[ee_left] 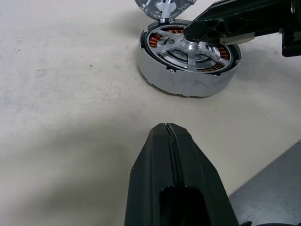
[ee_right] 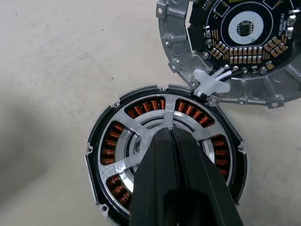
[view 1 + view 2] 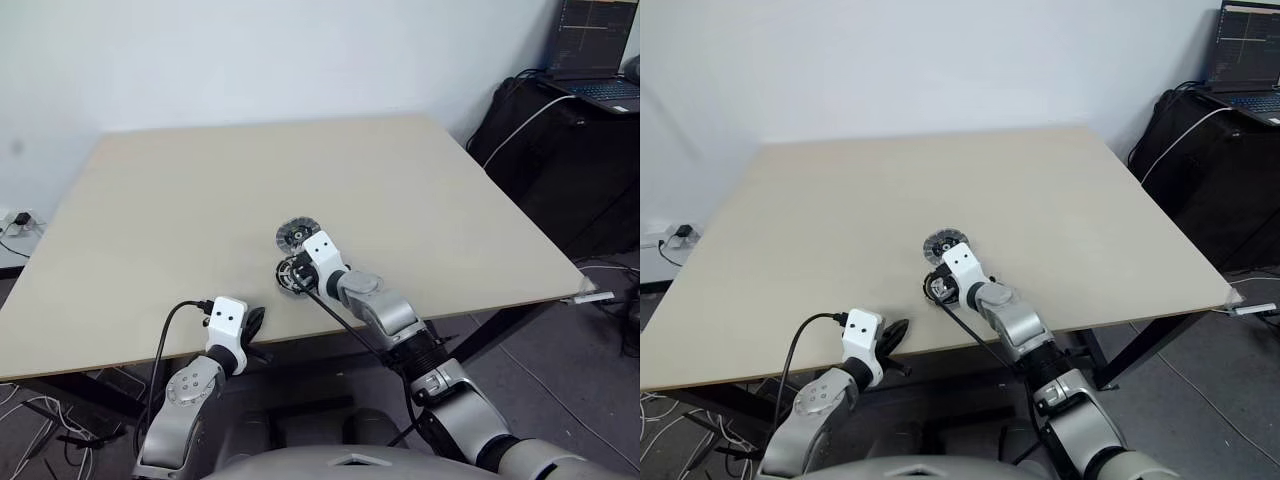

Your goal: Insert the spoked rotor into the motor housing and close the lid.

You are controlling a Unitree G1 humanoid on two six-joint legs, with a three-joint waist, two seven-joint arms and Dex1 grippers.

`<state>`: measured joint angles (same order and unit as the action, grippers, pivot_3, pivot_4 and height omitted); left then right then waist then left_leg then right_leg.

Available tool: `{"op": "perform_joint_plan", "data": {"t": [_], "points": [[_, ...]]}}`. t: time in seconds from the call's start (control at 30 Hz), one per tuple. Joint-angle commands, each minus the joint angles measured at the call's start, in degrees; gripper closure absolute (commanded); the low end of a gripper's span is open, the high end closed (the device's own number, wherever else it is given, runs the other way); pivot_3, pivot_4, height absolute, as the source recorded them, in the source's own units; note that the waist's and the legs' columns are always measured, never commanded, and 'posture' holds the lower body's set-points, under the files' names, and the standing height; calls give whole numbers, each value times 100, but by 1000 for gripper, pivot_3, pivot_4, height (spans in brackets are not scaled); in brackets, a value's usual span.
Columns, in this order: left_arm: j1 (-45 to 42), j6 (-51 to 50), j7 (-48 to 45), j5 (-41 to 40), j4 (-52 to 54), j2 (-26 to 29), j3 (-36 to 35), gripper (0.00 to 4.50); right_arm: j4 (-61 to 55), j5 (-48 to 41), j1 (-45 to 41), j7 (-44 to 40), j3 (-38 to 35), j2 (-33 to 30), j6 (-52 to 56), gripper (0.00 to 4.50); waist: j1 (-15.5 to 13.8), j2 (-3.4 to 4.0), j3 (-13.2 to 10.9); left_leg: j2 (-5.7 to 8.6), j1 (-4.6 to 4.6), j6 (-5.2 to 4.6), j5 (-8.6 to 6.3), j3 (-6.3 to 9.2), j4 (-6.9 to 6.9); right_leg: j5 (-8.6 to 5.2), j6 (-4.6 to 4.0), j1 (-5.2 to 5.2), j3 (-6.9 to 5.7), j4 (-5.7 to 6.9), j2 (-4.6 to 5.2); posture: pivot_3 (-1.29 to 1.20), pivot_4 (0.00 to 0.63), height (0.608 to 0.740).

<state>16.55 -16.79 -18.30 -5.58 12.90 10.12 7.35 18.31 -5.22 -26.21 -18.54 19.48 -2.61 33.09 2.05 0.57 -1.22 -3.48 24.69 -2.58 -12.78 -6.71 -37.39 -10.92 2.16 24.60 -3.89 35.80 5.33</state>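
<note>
pale beige counter (image 3: 180, 200) by white wall, round dark motor housing (image 2: 101, 207) with copper coils near front edge, shiny silver spoked rotor (image 2: 122, 165) seated inside, grey ribbed-rim lid (image 2: 244, 96) open just beside, touching housing rim, right end effector (image 2: 170, 136) closed, tips on rotor hub, left end effector (image 1: 168, 129) closed, empty, near counter edge

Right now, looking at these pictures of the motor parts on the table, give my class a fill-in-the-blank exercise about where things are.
1. The spoked rotor sits inside the motor ____.
2. The lid lies on the table, its circuit-board face turned ____.
3. The right pincer, fingers ____, points at the rotor's hub.
4. The left pincer is ____.

Missing words: housing; up; shut; shut
</note>
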Motion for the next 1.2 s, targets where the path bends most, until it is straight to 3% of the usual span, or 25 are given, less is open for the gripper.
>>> {"op": "perform_joint_plan", "data": {"t": [0.03, 0.2, 0.3, 0.43, 0.7, 1.2], "points": [[-120, 131, 19, -13, 183, -46, 46, 4500, -502, -49, -199, -233, -182, -97, 50, 4469, 2, 0, 0, 0, 0, 1, 0, 1, -2, 0, 0, 0, 0, 3, 0, 0, 0, 740], [-140, 136, 11, 0, 153, -83, 69, 4500, -1258, -84, -403, -1461, 366, -827, 634, 4469, 2, 1, 0, 0, 1, 1, 1, 3, -7, -1, -1, 1, -1, 6, 1, 0, 0, 740], [-160, 146, 2, 3, 118, -111, 74, 4500, -1518, 130, -640, -2264, 988, -1434, 814, 3869, -1, 0, 0, 0, 1, 1, 0, 4, -12, -2, -3, 0, -1, 5, 1, 0, 0, 740], [-185, 172, -3, -18, 83, -151, 84, 4500, -1633, 489, -999, -3247, 1812, -2085, 551, 2646, -5, -1, 0, 1, 2, 1, 0, 5, -15, -4, -4, 0, -3, 5, 1, 0, 0, 740], [-169, 229, 39, -13, 64, -205, 65, 4500, -1129, 984, -1551, -3810, 2308, -2017, 101, 2646, -15, -3, -1, 0, 1, 1, 0, 8, -23, -3, -4, 0, -5, 14, -1, 0, 0, 740], [-183, 300, 121, -25, 40, -253, 20, 4500, 449, 1524, -1932, -3979, 2189, -1326, -527, 2646, -71, -3, -1, 0, 5, 1, 0, 4, -27, -3, -4, 0, -5, 14, -1, 0, 0, 740]]}}
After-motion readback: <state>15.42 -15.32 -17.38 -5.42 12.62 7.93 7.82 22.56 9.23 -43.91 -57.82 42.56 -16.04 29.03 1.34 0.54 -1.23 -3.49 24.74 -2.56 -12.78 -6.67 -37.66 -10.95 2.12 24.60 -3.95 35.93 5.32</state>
